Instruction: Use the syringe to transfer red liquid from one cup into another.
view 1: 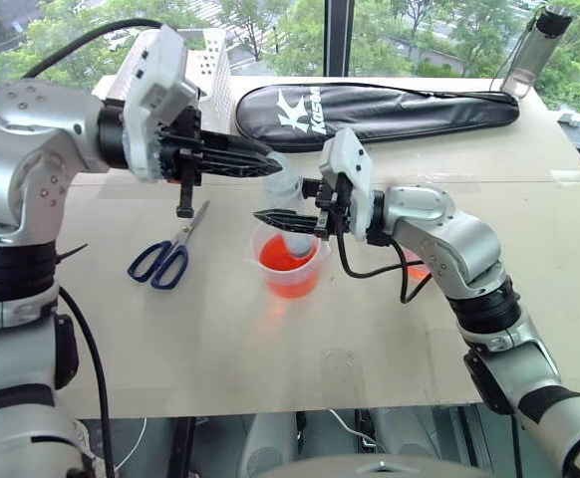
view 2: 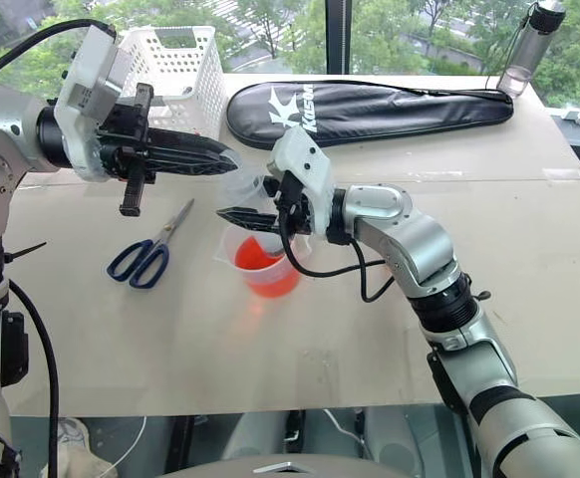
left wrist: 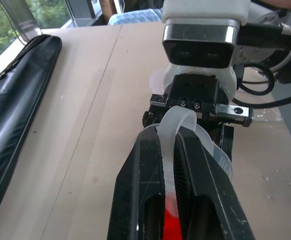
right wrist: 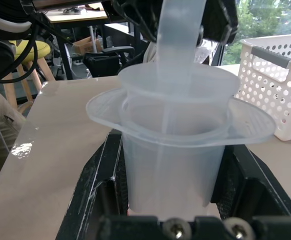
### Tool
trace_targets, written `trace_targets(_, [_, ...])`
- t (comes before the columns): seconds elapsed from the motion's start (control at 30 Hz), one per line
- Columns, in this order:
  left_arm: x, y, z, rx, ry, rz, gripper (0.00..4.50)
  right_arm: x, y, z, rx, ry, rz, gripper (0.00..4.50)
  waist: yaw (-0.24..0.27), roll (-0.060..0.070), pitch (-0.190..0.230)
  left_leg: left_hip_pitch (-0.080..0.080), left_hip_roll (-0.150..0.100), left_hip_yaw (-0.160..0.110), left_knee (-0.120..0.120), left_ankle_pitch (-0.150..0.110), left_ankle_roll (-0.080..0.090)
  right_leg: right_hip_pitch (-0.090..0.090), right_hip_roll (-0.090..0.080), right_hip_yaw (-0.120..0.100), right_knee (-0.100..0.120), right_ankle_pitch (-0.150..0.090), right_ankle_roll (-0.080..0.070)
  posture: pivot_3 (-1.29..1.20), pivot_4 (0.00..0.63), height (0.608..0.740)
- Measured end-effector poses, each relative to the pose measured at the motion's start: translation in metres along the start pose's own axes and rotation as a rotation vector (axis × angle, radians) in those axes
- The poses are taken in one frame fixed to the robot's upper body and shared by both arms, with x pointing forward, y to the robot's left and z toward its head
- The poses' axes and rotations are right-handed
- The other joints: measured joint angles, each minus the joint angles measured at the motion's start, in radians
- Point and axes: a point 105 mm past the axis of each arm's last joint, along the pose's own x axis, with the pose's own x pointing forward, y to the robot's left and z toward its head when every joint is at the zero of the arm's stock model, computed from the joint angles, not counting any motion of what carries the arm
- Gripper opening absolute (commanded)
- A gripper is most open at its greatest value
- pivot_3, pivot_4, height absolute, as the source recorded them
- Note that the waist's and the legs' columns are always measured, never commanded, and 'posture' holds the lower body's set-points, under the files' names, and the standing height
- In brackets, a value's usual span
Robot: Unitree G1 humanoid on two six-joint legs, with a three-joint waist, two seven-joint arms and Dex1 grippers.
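A translucent syringe (view 1: 288, 187) stands upright with its tip down inside a clear cup (view 1: 290, 264) of red liquid (view 1: 282, 261) at the table's middle. My left gripper (view 1: 270, 164) reaches in from the left and is shut on the plunger's top (left wrist: 178, 122). Lower down, my right gripper (view 1: 275, 217) comes in from the right and is shut around the barrel (right wrist: 170, 165), just under its flange (right wrist: 250, 122). Behind my right forearm a patch of red (view 1: 417, 267) marks another cup, mostly hidden.
Blue-handled scissors (view 1: 165, 257) lie left of the cup. A white basket (view 2: 175, 65), a black racket bag (view 1: 370, 110) and a bottle (view 1: 534, 50) stand along the far edge. Bare tabletop (view 1: 220, 349) stretches toward the near edge.
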Motion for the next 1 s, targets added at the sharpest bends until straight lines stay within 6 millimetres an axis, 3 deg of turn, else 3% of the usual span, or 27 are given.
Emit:
trace_targets(0.77, [-0.005, 0.004, 0.006, -0.011, -0.026, 0.009, 0.0, 0.0, 0.001, -0.008, 0.051, 0.002, -0.005, 1.58, -0.002, 0.0, 0.0, 0.0, 0.0, 0.0, 0.0, 0.0, 0.0, 0.0, 0.0, 0.0, 0.0, 0.0, 0.0, 0.0, 0.15, 0.724])
trace_targets(0.8, [-0.008, 0.002, 0.006, -0.031, -0.031, 0.01, 0.83, 0.002, 0.002, -0.007, 0.06, -0.006, 0.002, 1.58, -0.004, 0.0, 0.0, 0.0, 0.0, 0.0, 0.0, 0.0, 0.0, 0.0, 0.0, 0.0, 0.0, 0.0, 0.0, 0.0, 0.15, 0.724])
trace_targets(0.87, [-0.014, 0.002, 0.005, -0.074, -0.041, 0.027, 1.58, 0.006, 0.006, -0.005, 0.083, -0.02, 0.025, 1.58, -0.007, 0.0, 0.0, 0.0, 0.001, 0.0, 0.0, 0.0, 0.0, 0.0, 0.0, 0.0, 0.0, 0.0, 0.0, 0.0, 0.15, 0.724])
trace_targets(0.93, [-0.02, 0.005, 0.006, -0.085, -0.058, 0.069, 2.7, 0.007, 0.009, -0.004, 0.102, -0.031, 0.042, 1.58, -0.005, 0.0, 0.0, 0.0, 0.001, 0.0, 0.0, 0.0, 0.0, 0.0, 0.0, 0.0, 0.0, 0.0, 0.0, 0.0, 0.15, 0.724])
trace_targets(1.0, [-0.028, 0.012, 0.007, -0.116, -0.092, 0.122, 3.1, 0.008, 0.007, 0.003, 0.111, -0.051, 0.043, 1.58, -0.001, 0.0, 0.0, 0.0, 0.0, 0.0, 0.0, 0.0, 0.0, 0.0, 0.0, 0.0, 0.0, 0.0, 0.0, 0.0, 0.15, 0.724])
